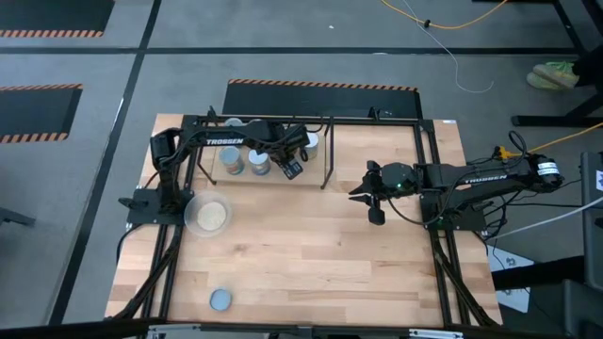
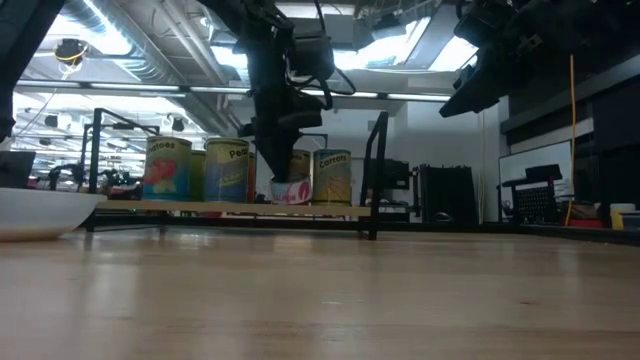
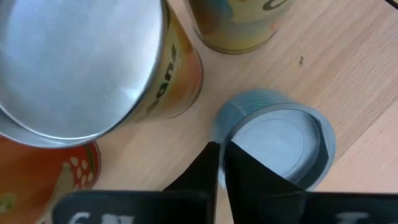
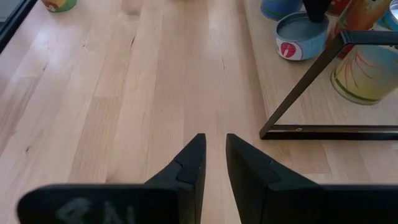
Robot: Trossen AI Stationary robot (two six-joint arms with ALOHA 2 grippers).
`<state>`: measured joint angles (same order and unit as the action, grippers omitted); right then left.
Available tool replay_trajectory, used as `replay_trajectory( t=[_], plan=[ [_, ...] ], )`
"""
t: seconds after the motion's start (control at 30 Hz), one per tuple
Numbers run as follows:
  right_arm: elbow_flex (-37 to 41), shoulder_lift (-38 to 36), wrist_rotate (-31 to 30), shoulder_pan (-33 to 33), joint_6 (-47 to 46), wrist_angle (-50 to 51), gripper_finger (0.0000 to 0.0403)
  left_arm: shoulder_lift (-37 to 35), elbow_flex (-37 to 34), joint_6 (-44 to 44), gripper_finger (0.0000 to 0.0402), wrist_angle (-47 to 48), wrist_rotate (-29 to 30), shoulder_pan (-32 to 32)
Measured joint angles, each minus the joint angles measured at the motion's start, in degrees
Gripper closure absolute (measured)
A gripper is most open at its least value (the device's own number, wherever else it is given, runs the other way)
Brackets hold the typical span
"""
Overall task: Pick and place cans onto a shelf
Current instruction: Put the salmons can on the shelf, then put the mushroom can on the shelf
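The shelf (image 1: pixel 318 171) stands at the table's far side, a light board in a black frame. On it stand tall labelled cans (image 2: pixel 167 168) (image 2: pixel 228 168) (image 2: pixel 333 175) and a short can with a grey-blue top (image 3: pixel 280 140), upright on the board. My left gripper (image 3: pixel 222 149) reaches down over the shelf (image 1: pixel 290 168) and is shut on the short can's rim. One more can (image 1: pixel 220 299) stands alone near the table's front edge. My right gripper (image 1: pixel 372 193) hovers right of the shelf, open by a narrow gap with nothing in it (image 4: pixel 214 142). My left gripper pinches the short can's rim (image 3: pixel 227 132) between its two fingers, one finger outside the wall and one (image 3: pixel 249 171) over the sunken top. The fingers come steeply from above. The can stands upright with its base on the shelf board.
A wide shallow pale dish (image 1: pixel 209 215) sits on the table in front of the shelf's left end. A black shelf post (image 2: pixel 378 170) and its slanted brace (image 4: pixel 305 81) rise right of the short can. Bare tabletop lies between the shelf and the front edge.
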<state>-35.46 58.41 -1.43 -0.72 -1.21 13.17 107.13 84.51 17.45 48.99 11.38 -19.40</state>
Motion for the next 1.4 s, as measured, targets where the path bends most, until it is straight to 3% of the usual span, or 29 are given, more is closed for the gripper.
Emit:
replay_trajectory(
  t=[0.97, 1.2, 1.4],
  plan=[
    [0.0, 0.0, 0.0, 0.0, 0.0, 0.0, 0.0335, 0.0, 0.0, 0.0, 0.0326, 0.0, 0.0, 0.0],
    [0.0, 0.0, 0.0, 0.0, 0.0, 0.0, 0.0335, -2.4, 0.0, 0.5, 0.0330, -0.1, -6.2, 0.9],
    [0.0, 0.0, 0.0, 0.0, 0.0, 0.0, 0.0335, -7.3, 0.0, 5.2, 0.0330, 0.1, -11.0, 5.5]
  ],
)
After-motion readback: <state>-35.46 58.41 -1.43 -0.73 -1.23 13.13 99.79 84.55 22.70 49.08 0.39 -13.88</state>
